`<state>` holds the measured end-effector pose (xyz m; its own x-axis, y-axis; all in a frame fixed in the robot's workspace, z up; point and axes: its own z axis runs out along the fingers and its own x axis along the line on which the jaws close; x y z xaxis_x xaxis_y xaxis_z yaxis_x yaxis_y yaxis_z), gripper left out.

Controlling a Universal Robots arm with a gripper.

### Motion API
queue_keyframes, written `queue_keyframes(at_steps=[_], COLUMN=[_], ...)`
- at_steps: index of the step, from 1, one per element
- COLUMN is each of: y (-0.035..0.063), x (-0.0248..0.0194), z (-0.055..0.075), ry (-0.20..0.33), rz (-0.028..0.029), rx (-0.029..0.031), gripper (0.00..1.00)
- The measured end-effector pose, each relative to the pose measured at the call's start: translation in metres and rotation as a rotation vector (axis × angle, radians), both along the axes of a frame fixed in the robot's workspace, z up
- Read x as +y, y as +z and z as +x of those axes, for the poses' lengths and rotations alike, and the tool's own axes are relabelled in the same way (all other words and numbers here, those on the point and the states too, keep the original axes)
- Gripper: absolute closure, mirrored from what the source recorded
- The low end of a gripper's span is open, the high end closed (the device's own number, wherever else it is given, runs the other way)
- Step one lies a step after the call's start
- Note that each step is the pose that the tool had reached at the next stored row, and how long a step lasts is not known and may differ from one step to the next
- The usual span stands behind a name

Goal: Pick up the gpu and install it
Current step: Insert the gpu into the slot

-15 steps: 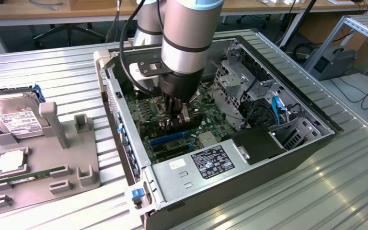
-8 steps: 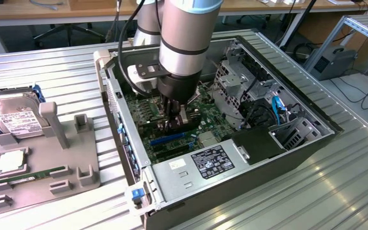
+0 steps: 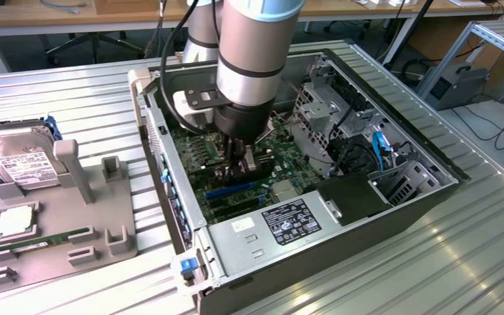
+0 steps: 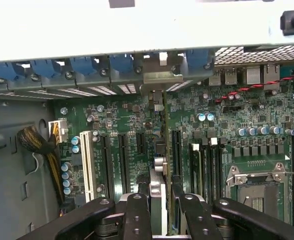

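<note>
Computer case (image 3: 340,216): sheet metal, dull grey, with perforated panels.
Motherboard (image 4: 227,115): green circuit board, slightly glossy, studded with small shiny metal capacitors.
Card (image 4: 159,155), seen edge-on: dark board with a pale brushed metal bracket.
Gripper (image 4: 159,210): fingers (image 4: 137,215) of matt black plastic or coated metal, with visible screw heads.
Robot arm (image 3: 247,59): smooth satin grey metal tube, black joint.
Hard drive (image 3: 20,157): bright silver metal, white paper label.
Holder tray (image 3: 103,223): matt grey plastic.
Table (image 3: 462,262): ribbed aluminium, lightly reflective.
Slot clips (image 4: 82,65): blue plastic.
</note>
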<state>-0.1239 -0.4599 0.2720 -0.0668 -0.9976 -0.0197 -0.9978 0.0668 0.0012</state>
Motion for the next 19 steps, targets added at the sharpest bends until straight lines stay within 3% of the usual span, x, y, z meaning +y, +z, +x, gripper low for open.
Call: queue_keyframes(at_steps=[19], y=[-0.0081], x=[-0.0003], z=[-0.0047], ry=[-0.012], rz=[-0.0001], rx=[0.0], gripper=[0.73])
